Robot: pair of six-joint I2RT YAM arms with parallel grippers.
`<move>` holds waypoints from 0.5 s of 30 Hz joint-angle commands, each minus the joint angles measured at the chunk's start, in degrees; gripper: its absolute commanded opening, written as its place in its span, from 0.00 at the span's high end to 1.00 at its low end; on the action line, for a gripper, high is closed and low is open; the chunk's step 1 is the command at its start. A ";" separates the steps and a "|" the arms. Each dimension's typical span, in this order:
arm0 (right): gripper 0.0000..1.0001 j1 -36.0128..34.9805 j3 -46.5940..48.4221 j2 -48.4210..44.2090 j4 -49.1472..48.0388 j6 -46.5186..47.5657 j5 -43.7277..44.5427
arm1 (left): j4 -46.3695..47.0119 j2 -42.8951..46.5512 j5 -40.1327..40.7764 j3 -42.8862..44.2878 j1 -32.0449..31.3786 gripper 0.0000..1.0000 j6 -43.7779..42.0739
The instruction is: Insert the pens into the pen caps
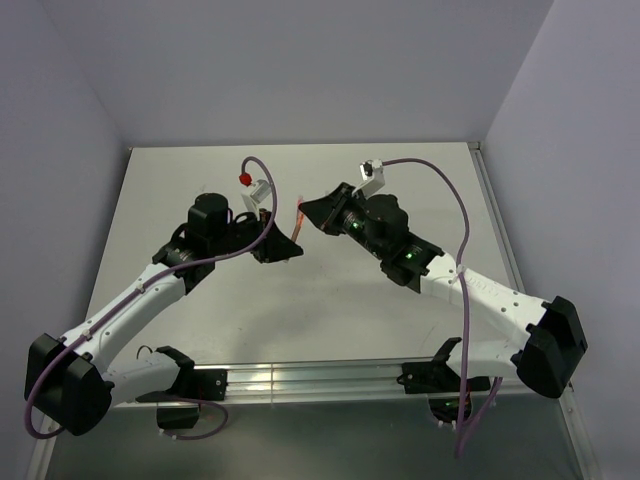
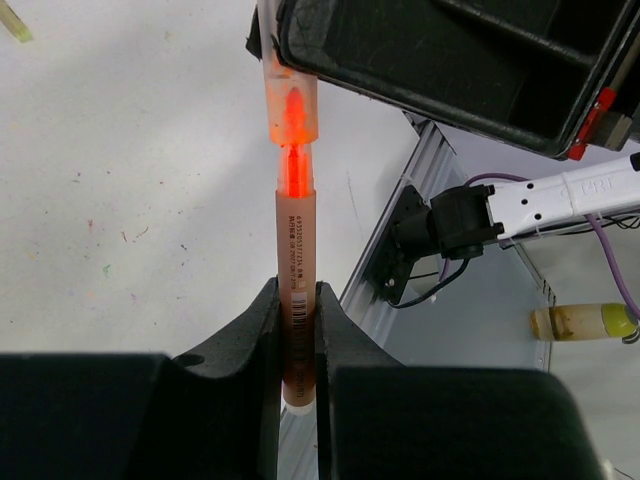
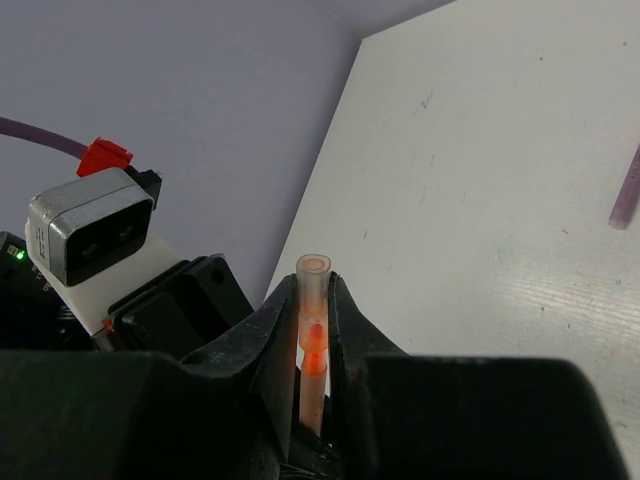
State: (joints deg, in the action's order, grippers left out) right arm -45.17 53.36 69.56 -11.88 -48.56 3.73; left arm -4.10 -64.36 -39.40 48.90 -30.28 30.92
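The orange-red pen (image 2: 296, 260) stands clamped between my left gripper's (image 2: 297, 295) jaws, barcode facing the camera. Its red tip is partly inside the translucent orange pen cap (image 2: 290, 105); a short stretch of tip shows between cap and barrel. My right gripper (image 3: 314, 285) is shut on that cap (image 3: 313, 285), with the pen's tip (image 3: 314, 345) glowing inside it. In the top view both grippers meet above the table's middle, left (image 1: 288, 243) and right (image 1: 312, 213), with the pen (image 1: 299, 215) between them. A dark purple pen (image 3: 625, 190) lies on the table. Other pens and caps are out of view, except for a small yellow piece.
A small yellow piece (image 2: 15, 22) lies on the table at the left wrist view's top left corner; I cannot tell whether it is a pen or a cap. The table's metal edge rail (image 2: 400, 240) runs close by. A yellowish bottle (image 2: 585, 322) lies beyond the edge.
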 commanded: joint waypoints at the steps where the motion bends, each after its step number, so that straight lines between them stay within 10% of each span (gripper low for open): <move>1: 1.00 -0.97 3.06 -0.04 -0.95 1.09 1.19 | 2.69 0.72 -0.77 -0.13 0.49 1.00 0.20; 15: 1.00 -5.98 0.52 1.10 -3.50 1.80 3.21 | 5.22 4.41 1.16 -1.88 2.77 1.00 1.78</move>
State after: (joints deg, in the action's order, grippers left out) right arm -48.95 53.36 70.67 -12.86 -47.55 7.18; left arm -3.86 -62.39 -39.53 47.40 -28.45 31.48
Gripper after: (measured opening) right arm 0.196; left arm 0.169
